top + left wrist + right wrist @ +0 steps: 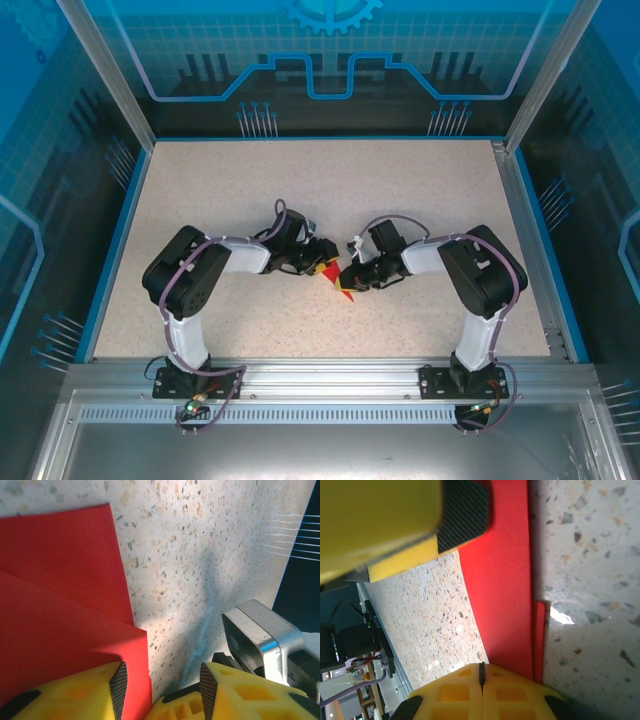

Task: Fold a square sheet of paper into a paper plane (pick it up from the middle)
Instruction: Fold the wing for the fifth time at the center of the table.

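The square sheet of paper [339,284] is bright red and lies folded in overlapping layers on the speckled table between the two arms, showing from above as a small pointed wedge. My left gripper [160,686] is open over its straight edge. One yellow finger rests above the red paper [60,605], the other above bare table. My right gripper [481,672] is shut, its tip down at the edge of a long red flap [502,580] with a narrower layer beside it. From above, the left gripper [322,264] and right gripper [351,272] nearly meet over the paper.
The tabletop [300,190] is ringed by a blue rim and glass walls. A metal rail [320,375] carries both arm bases at the near edge. The right wrist's metal housing [262,635] sits close beside my left fingers. A left finger pad [465,510] hangs over the flap.
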Controlling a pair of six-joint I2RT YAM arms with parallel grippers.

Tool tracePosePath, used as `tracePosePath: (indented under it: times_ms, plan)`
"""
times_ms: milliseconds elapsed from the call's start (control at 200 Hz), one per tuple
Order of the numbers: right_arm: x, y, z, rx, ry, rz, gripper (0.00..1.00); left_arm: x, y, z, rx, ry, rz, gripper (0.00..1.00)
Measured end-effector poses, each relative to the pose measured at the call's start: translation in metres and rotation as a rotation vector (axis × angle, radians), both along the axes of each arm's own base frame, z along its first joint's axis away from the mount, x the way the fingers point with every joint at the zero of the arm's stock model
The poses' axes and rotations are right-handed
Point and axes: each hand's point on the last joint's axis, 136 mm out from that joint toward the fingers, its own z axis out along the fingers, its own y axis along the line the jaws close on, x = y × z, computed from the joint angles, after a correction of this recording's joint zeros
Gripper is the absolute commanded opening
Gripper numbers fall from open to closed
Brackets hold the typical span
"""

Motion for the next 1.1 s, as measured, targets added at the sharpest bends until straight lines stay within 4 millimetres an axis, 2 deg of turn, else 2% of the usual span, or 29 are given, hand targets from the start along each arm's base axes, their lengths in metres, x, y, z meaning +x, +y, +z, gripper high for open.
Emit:
tracePosePath:
  times_ms: [330,630,890,995,1100]
  plan:
    - [-0.001,-0.001,-0.001,0.018,0.026,0.006,0.0,0.021,0.031,0.0,-0.001,-0.023,0.039,0.48]
    - [0.0,0.0,0.001,0.021,0.025,0.007,0.0,0.032,0.047,0.001,-0.019,-0.006,0.033,0.48]
    - [0.0,0.0,0.001,0.019,0.039,0.014,0.0,0.064,0.107,0.0,0.072,-0.022,0.171,0.49]
    - [0.0,0.001,0.001,0.021,0.043,0.015,0.0,0.066,0.124,0.009,0.097,-0.034,0.214,0.49]
    - [0.0,0.001,0.002,0.022,0.049,0.013,0.0,0.06,0.117,0.037,0.081,-0.091,0.204,0.49]
